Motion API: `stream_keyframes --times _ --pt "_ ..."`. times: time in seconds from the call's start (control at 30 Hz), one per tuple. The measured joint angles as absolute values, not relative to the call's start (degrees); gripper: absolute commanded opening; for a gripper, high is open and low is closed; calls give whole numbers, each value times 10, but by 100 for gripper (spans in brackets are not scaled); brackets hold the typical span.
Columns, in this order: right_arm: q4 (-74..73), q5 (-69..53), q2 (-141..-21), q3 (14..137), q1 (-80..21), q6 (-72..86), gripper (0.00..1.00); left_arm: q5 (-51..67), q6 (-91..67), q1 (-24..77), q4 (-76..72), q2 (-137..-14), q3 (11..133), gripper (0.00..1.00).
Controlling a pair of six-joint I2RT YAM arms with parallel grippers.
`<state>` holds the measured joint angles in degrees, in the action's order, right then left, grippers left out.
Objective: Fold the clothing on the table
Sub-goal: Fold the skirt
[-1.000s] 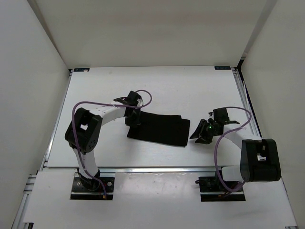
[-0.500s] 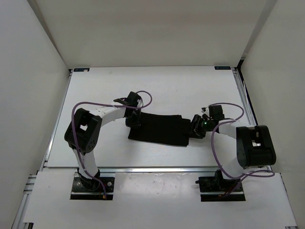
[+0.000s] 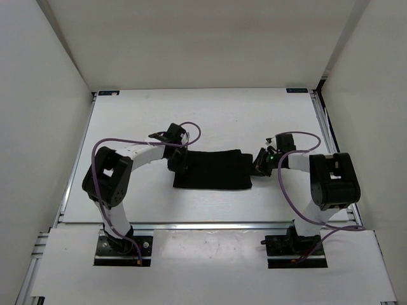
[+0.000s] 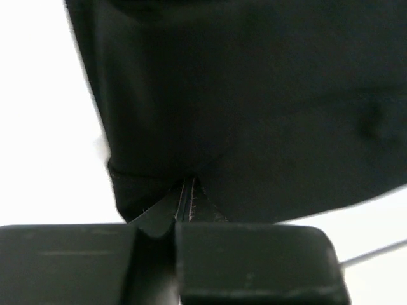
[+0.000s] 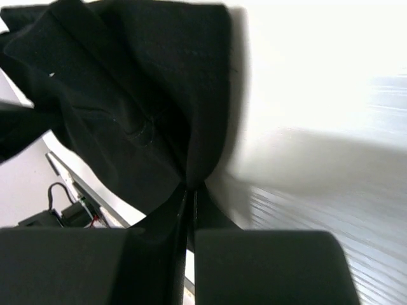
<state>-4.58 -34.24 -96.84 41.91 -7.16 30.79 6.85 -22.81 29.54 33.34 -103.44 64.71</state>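
Top external view: we enter the clothing (image 3: 213, 169), lying as a band across the middle of the worktop (image 3: 203, 114); left hand (image 3: 176, 162) clenched on its left end, right hand (image 3: 260, 164) clenched on its right end; both wrist views show the jaws closed on only a thin pinch of fabric. Hazards, as we judge them: so shallow a bite may slip once the ends are lifted; a hand may have caught one layer only, letting the rest sag open; uneven travel of the two arms could skew the fold or drag the band across the worktop. Materials: cloth black, matte, soft, unmarked, creasing into loose folds at the pinches; worktop white, flat, smooth, hard, metal-railed at its edges.
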Motion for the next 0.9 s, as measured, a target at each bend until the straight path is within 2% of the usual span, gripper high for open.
stream_keyframes --times 0.03,0.27,0.47,0.9 --pt "-49 -340 -967 422 -68 305 0 85 -233 290 327 -1025 638 17" --pt "-116 -319 -946 428 -8 266 0 167 -258 231 323 -971 680 26" --pt "-163 -311 -945 435 12 234 0 159 -259 201 288 -964 690 22" --pt "-211 -296 -939 452 9 211 0 114 -271 281 235 -1051 630 20"
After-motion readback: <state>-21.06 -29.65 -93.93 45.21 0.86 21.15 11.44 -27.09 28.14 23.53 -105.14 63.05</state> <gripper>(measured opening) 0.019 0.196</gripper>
